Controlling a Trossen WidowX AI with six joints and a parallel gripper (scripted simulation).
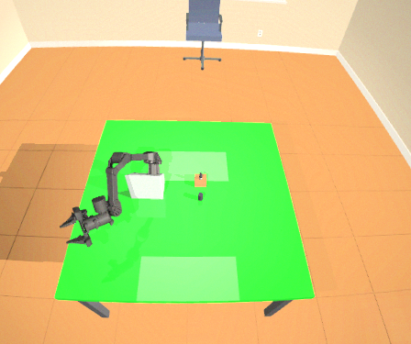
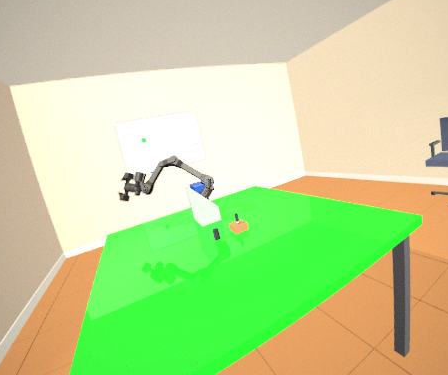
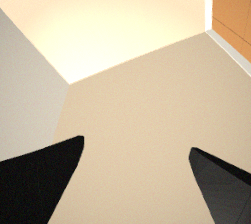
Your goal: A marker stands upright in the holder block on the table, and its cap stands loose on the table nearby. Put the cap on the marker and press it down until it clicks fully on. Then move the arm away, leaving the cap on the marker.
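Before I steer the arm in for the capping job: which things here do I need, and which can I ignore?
Needed:
- cap, standing loose on the table
- marker, upright in the holder block
- gripper, open, holding nothing, out by the table's edge

Ignore:
- white box
- office chair

Fingers [image 1: 71, 218] spread wide, nothing between them, out past the table [image 1: 251, 234] edge and well above it. Ahead of the fingertips only walls, ceiling and a patch of floor in the wrist view. Behind the fingers, back toward the table's middle: white box [image 1: 147, 185] at the arm's base, the largest obstacle. Beyond it, orange holder block [image 1: 200, 181] with the upright marker [image 1: 201, 175], and the cap [image 1: 200, 196] just beside, apart from the block. Open room above all three and over the table's near half.
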